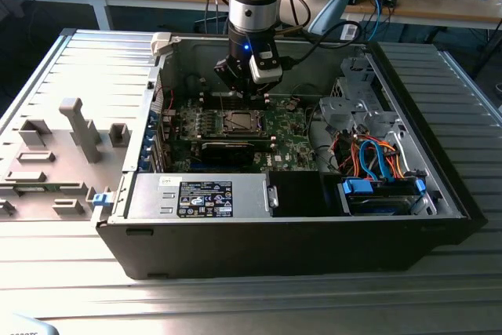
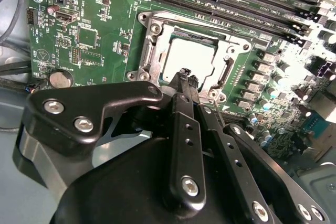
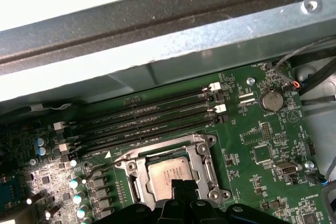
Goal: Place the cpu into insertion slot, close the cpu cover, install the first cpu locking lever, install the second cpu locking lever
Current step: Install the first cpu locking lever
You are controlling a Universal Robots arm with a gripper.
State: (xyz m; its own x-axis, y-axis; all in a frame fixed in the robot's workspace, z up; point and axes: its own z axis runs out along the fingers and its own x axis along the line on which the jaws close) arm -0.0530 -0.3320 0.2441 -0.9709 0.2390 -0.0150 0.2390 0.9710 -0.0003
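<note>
Ribbed grey metal forms the surface [image 1: 314, 304] that carries an open computer case [image 1: 259, 253], whose dark front wall is nearest in the exterior view. Just behind that wall sits a labelled power supply [image 1: 204, 198], and then the green motherboard [image 1: 290, 143]. Over the board hangs the arm's pincer [image 2: 184, 74]. Its black fingers are pressed together, with the tips at the edge of the insertion slot [image 3: 131, 167]; they pinch nothing. The cpu [image 2: 191, 56] lies seated in that slot, and the cpu cover [image 2: 227, 72] lies flat around it. In the first wrist view, long memory slots [image 3: 152, 114] run between the slot and a grey case wall [image 3: 157, 45].
</note>
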